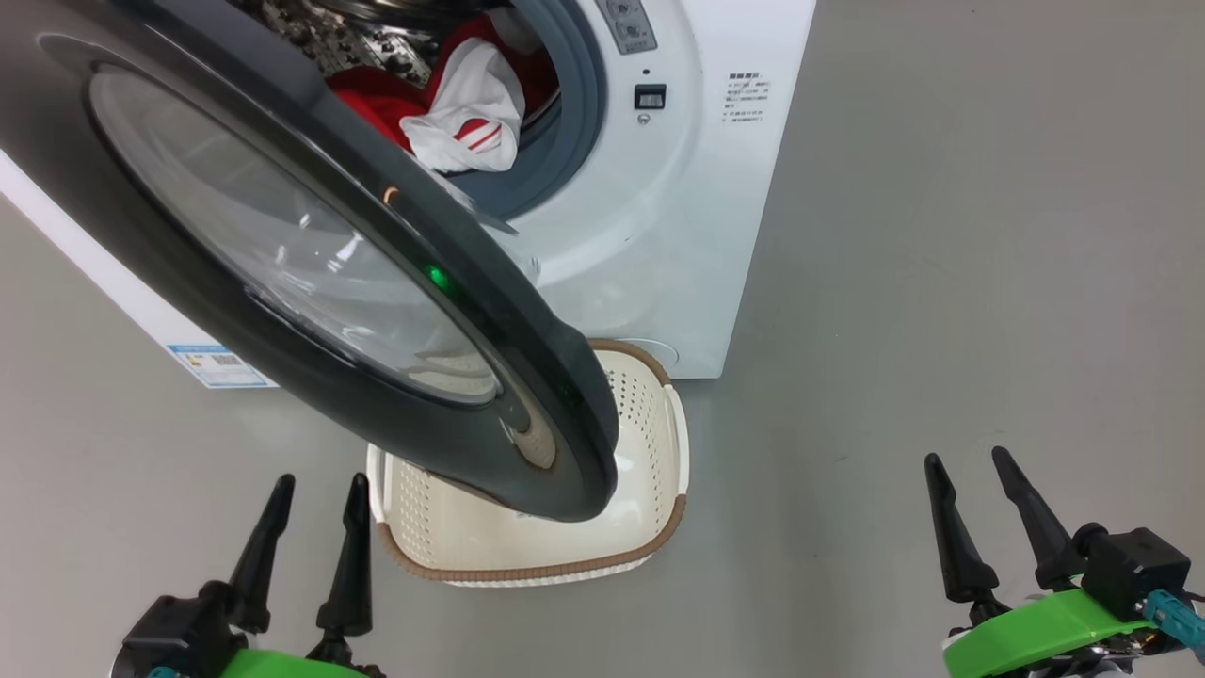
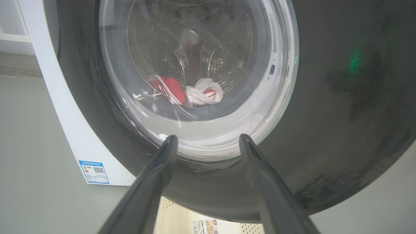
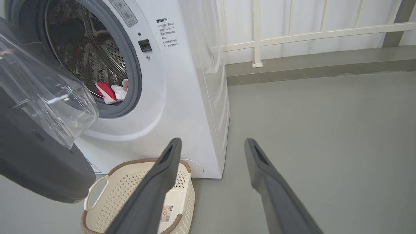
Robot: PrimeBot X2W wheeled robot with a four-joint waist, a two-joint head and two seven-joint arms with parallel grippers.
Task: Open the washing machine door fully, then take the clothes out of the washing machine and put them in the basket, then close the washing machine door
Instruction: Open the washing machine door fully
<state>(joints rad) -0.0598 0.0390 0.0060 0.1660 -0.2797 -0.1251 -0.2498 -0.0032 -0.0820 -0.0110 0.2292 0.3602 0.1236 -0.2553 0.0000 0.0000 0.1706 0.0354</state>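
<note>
- left end effector (image 1: 320, 482): near left, well above the floor (image 1: 941, 235). 2 fingers (image 1: 350, 556) spread, holding nothing, facing the door's outer side.
- washing machine door (image 1: 311, 273): part open, hinged at left, free edge swung near and overhanging the basket. Likely rigid and heavy. The glossy black rim looks slick to pinch, so push flat on the rim by the free edge, not on the bulged glass.
- clothes (image 1: 466, 113): red and white heap at the front lip of the drum (image 1: 320, 38), inside the machine. Soft, light, limp, so they will drape and may drag on the grey seal (image 1: 574, 122). Best hold is the bunched white fold on top.
- basket (image 1: 650, 424): on the floor just beside the machine's front, no clothes in it, partly under the door. Light, stiff plastic that probably slides if bumped.
- washing machine (image 1: 659, 235): far centre, opening exposed.
- right end effector (image 1: 966, 459): near right, fingers spread, empty, well apart from the machine.
</note>
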